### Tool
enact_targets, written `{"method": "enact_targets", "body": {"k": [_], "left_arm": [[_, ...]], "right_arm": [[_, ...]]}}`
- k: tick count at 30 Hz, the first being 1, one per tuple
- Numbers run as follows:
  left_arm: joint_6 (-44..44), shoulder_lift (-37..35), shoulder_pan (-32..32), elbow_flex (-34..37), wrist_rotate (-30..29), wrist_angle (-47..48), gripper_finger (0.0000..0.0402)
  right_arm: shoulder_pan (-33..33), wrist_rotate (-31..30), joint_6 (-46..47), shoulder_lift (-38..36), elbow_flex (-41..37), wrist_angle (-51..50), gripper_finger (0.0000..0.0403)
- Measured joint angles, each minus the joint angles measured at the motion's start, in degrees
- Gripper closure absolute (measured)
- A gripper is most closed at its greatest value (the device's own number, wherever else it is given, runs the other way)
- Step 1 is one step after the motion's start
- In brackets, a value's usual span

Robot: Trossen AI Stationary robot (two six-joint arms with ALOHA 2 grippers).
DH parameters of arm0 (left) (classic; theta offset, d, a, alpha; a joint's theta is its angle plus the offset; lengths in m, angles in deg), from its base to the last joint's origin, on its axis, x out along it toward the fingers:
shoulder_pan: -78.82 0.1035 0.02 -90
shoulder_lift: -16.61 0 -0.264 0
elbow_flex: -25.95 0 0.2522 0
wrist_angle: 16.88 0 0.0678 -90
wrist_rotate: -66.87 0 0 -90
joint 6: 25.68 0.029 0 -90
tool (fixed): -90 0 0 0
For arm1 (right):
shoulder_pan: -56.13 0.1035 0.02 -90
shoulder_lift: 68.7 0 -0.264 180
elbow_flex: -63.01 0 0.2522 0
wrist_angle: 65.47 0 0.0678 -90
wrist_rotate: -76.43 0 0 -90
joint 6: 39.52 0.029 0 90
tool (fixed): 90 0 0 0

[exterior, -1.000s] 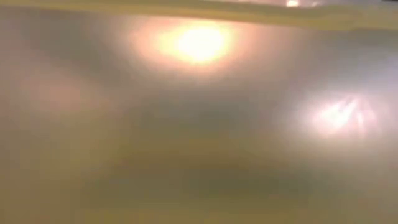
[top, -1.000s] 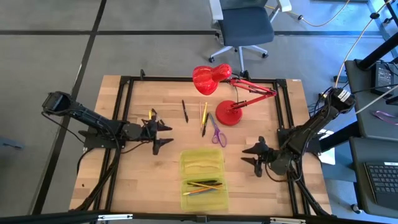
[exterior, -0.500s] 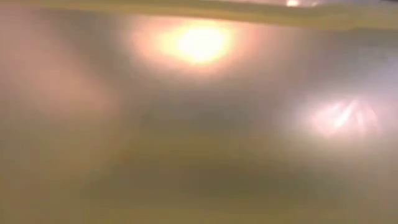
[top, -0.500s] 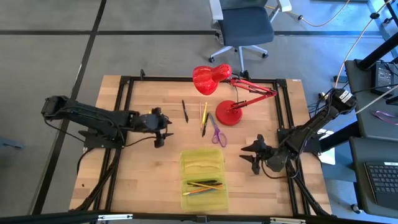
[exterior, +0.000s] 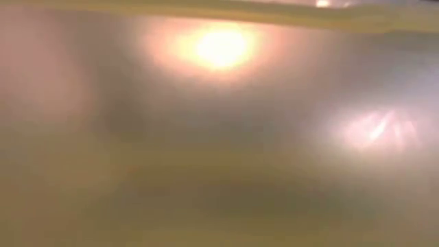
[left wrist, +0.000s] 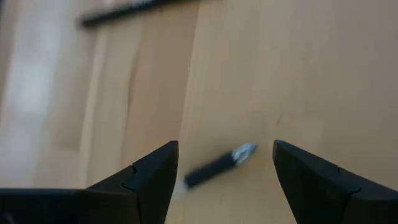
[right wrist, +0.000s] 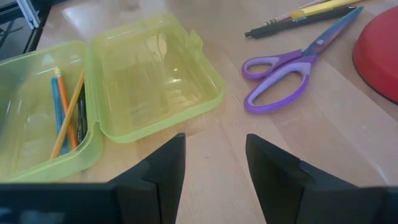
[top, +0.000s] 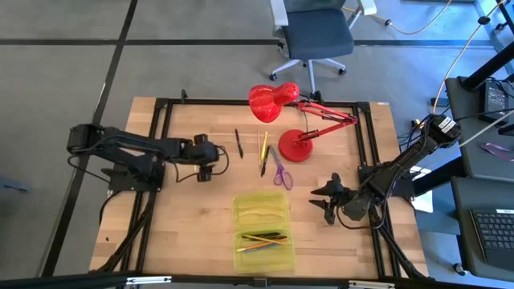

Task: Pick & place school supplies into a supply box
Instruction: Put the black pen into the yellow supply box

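Observation:
The yellow-green supply box [top: 262, 229] lies open near the table's front edge. Its near half [right wrist: 37, 118] holds a few pencils, and its other half [right wrist: 155, 74] holds nothing. Purple-handled scissors [top: 280, 171] and several pens [top: 263, 152] lie between the box and the lamp, with a black pen [top: 238, 143] left of them. My left gripper [top: 210, 164] stands open and points down at the table. A short black pen with a silver tip [left wrist: 217, 165] lies between its fingers, untouched. My right gripper [top: 323, 202] waits open, right of the box.
A red desk lamp [top: 277, 100] stands at the far middle, its base [top: 295, 146] right beside the scissors. A black frame [top: 165, 108] runs along the table's edges. The low view is only a yellowish blur. Bare wood lies left of the box.
My left gripper has moved down, nearer the table top. It has tipped from nearly level to pointing steeply down at the table, and has stayed open.

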Motion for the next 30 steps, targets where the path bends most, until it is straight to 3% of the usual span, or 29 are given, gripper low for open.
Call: {"method": "enact_targets", "body": {"k": [6, 14, 23, 27, 30], "left_arm": [[1.60, 0.84, 4.69, -2.48, 0.50, 8.99, 0.0149], [9.77, 1.90, 8.83, -2.75, 4.54, 8.77, 0.0149], [15.76, 10.18, 10.91, -3.37, 5.29, 5.62, 0.0149], [13.82, 10.65, 11.65, -3.45, 7.20, 5.86, 0.0158], [11.62, 10.54, 11.77, -3.34, 9.32, 6.88, 0.0187]], "right_arm": [[0.00, -0.04, -0.16, 0.00, 0.00, -0.20, 0.0231], [0.00, -0.04, -1.53, 0.00, 0.02, -0.28, 0.0231], [0.00, -0.04, -1.66, 0.00, 0.02, -0.31, 0.0231], [0.00, -0.02, -1.64, 0.00, 0.02, -0.31, 0.0231], [0.00, 0.07, -1.66, 0.00, 0.02, -0.33, 0.0231]]}}
